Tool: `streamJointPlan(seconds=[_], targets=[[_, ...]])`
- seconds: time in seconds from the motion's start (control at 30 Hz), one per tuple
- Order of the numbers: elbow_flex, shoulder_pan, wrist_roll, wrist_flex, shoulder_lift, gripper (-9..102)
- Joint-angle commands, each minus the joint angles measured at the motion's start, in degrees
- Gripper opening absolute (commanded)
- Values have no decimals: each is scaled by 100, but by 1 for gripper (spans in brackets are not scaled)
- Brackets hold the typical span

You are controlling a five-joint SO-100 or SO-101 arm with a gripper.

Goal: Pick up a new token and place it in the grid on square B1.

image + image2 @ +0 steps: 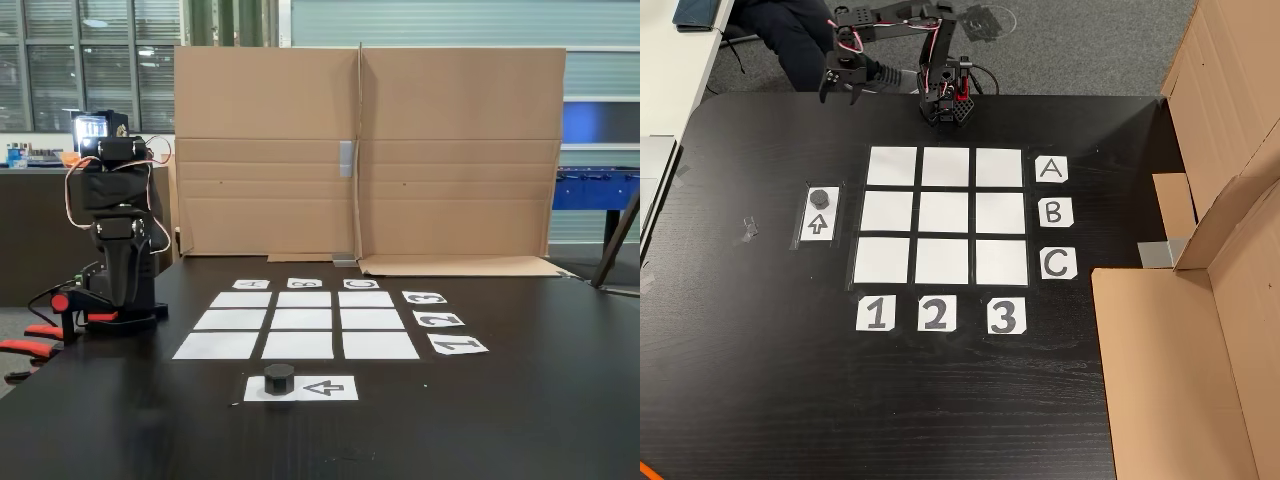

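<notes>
The token [279,379] [820,197] is a small black puck resting on one end of the arrow sheet [325,388] [817,224], just outside the grid [300,320] [942,213]. Square B1 [298,345] [886,212] is the bare white cell closest to that sheet. In the other view my gripper [840,92] hangs above the table's far edge, well away from the token. Its fingers stand a little apart and hold nothing. In the fixed view the arm [115,230] stands at the left, facing the camera.
Cards lettered A, B, C [1054,211] and numbered 1, 2, 3 [935,314] border the grid. A folded cardboard wall [365,150] [1200,300] stands along one table side. A scrap of tape [748,230] lies beyond the arrow sheet. A person's legs [790,35] show behind the arm.
</notes>
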Motion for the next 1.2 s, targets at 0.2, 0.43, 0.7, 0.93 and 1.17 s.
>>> streamJointPlan(seconds=[0.2,0.43,0.7,0.93,1.17], targets=[[-1591,-475,158,158,-1178,27],[-2593,-940,290,158,-1986,27],[-3366,-1529,352,167,-2479,29],[-3990,-1986,352,167,-3085,31],[-4562,-2435,352,158,-3727,31]])
